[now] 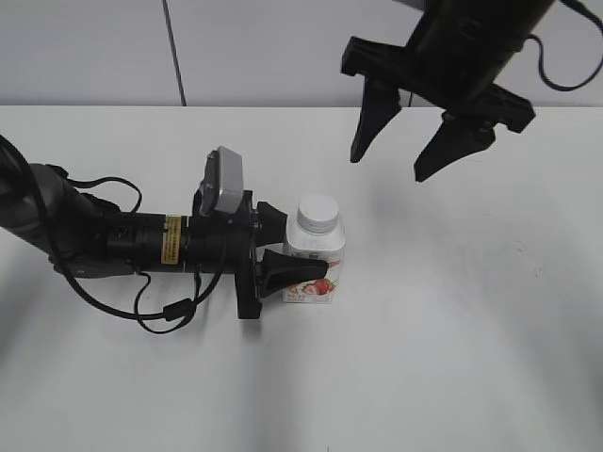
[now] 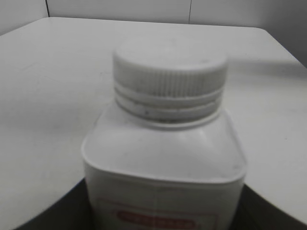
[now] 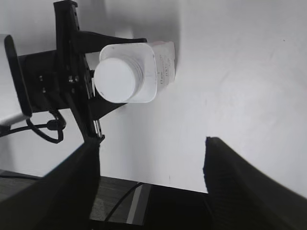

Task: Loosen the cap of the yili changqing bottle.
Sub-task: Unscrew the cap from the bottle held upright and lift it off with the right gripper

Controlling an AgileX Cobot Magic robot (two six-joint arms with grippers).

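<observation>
A: Left claw [image 1: 287, 250] status?
B: Clamped on the yili changqing bottle [image 1: 315, 266], centre of the exterior frame. One finger in front of the label, the other behind the body. Arm lies low along the bench [image 1: 471, 358], coming in from the left.
A: Bottle upright?
B: Yes, standing on the bench. Cap [image 1: 317, 212] on the neck, nothing touching it. Left wrist view shows its ribbed side and the ring under it.
A: Right claw [image 1: 411, 134]?
B: Spread apart, holding nothing. Hangs in the upper right of the exterior frame, above and to the right of the cap, well apart from it. In the right wrist view the cap sits upper left, away from both fingers.
</observation>
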